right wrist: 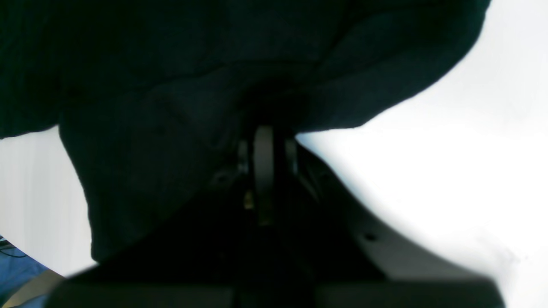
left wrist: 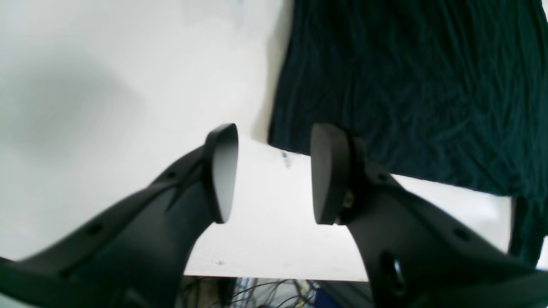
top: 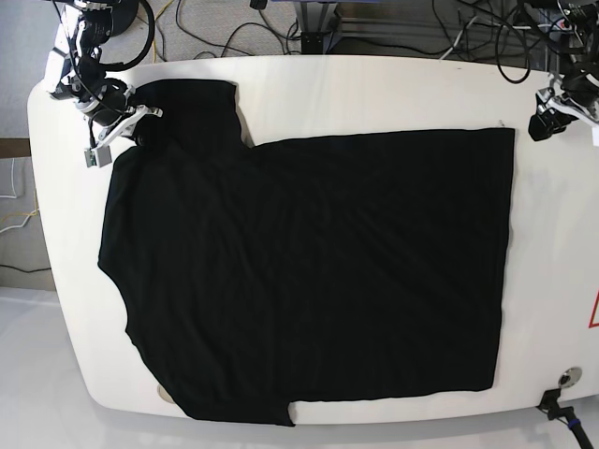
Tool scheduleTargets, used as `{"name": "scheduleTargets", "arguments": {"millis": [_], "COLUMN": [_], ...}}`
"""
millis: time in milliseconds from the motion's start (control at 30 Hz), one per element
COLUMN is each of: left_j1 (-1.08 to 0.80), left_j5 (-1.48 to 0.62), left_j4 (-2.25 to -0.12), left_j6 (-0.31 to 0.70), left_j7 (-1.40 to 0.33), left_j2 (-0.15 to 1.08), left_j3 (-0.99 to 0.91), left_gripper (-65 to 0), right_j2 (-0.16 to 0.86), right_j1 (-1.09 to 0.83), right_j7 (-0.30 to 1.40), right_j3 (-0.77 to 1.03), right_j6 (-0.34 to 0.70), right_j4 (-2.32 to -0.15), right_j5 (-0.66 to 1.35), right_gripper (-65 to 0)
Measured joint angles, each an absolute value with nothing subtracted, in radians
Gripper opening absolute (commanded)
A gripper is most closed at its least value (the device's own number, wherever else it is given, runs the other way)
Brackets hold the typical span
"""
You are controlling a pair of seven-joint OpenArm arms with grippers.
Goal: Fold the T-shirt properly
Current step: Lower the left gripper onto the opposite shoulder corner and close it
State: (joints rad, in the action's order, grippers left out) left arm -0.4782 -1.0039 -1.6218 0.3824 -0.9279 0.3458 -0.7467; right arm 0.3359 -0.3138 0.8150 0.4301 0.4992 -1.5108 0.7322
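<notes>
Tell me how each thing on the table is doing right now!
T-shirt: spread flat on the table, plain black side up, not folded yet.
Right tool: shut, pinching the shirt's sleeve.
Left tool: open, holding nothing, beside the shirt's corner.
Table: white, with the shirt covering most of it.
Cables: lying loose behind the table.

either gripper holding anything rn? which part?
Right gripper is shut on the T-shirt, at the sleeve by the table's far corner. Left gripper is open, holding nothing, just off the hem corner.
</notes>
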Motion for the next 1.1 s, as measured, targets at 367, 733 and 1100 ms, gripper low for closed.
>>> {"name": "scheduleTargets", "arguments": {"millis": [367, 733, 1100], "left_j1": [-0.392, -0.307, -0.291], "left_j5": [-1.002, -0.920, -0.884], "left_j4": [-1.496, -1.383, -1.394], "left_j6": [0.382, 0.379, 0.394], "left_j7": [-0.935, -0.877, -0.833], "left_j2": [0.352, 0.299, 0.289], "left_j3": [-0.744, -0.653, -0.502], "left_gripper": [-39.5, -39.7, -50.9], "right_j2": [0.324, 0.325, 0.327], "right_j1": [-0.303, -0.303, -0.303], "right_j7": [0.816, 0.827, 0.832], "right_j3": [0.424, 0.427, 0.426], "right_j6": [0.498, 0.498, 0.498], "right_j4": [-1.516, -1.518, -1.518], "right_j5": [0.694, 0.704, 0.704], "right_gripper": [-65.0, -64.9, -65.0]}}
